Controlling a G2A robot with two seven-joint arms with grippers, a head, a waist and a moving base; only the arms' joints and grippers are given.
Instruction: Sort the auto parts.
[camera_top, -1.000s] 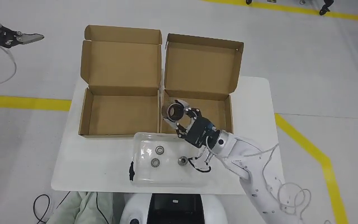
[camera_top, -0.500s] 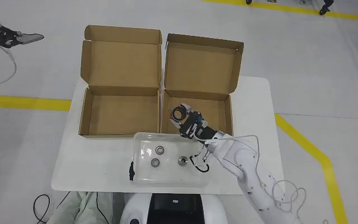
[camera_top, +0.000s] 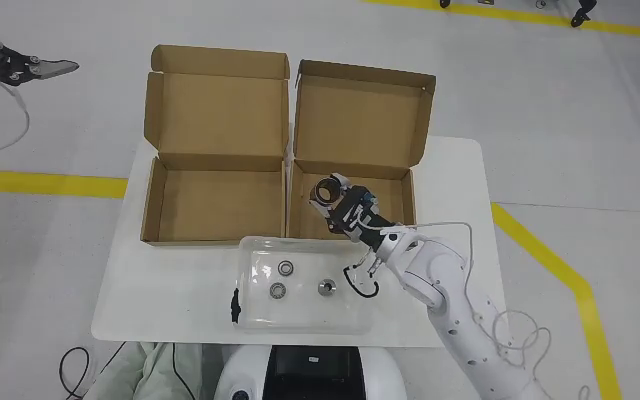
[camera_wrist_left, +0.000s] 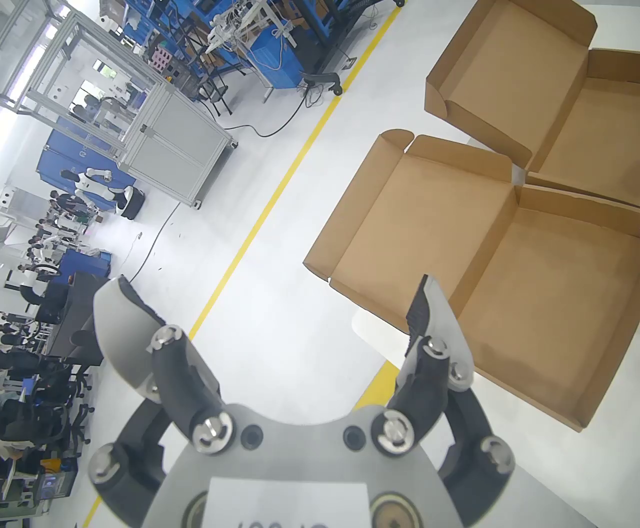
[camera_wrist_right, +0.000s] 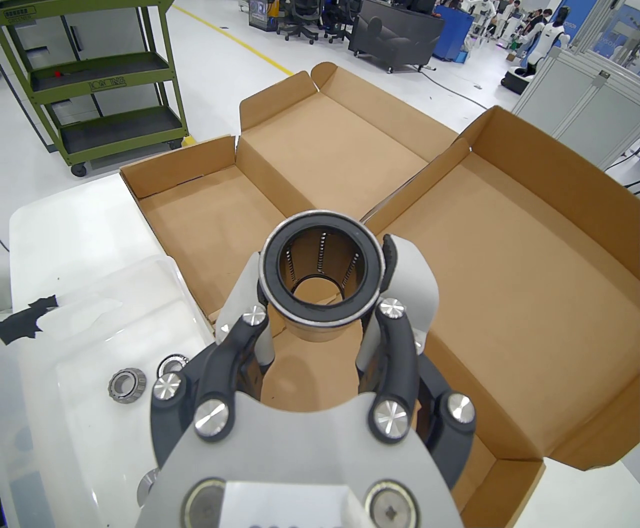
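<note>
The right claw (camera_wrist_right: 325, 282) clamps the sleeve (camera_wrist_right: 320, 327), bore tilted, over the right box (camera_wrist_right: 500, 310), on the side nearest the left box (camera_wrist_right: 200, 220).

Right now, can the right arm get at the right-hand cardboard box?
Probably yes: the right gripper, shut on the linear bearing, hangs over that cardboard box, whose lid is folded back, with nothing between.

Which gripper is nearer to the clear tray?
Right. The right gripper, holding a cylindrical part, is over the box next to the clear tray; the left gripper is off the table, beyond the other box.
</note>
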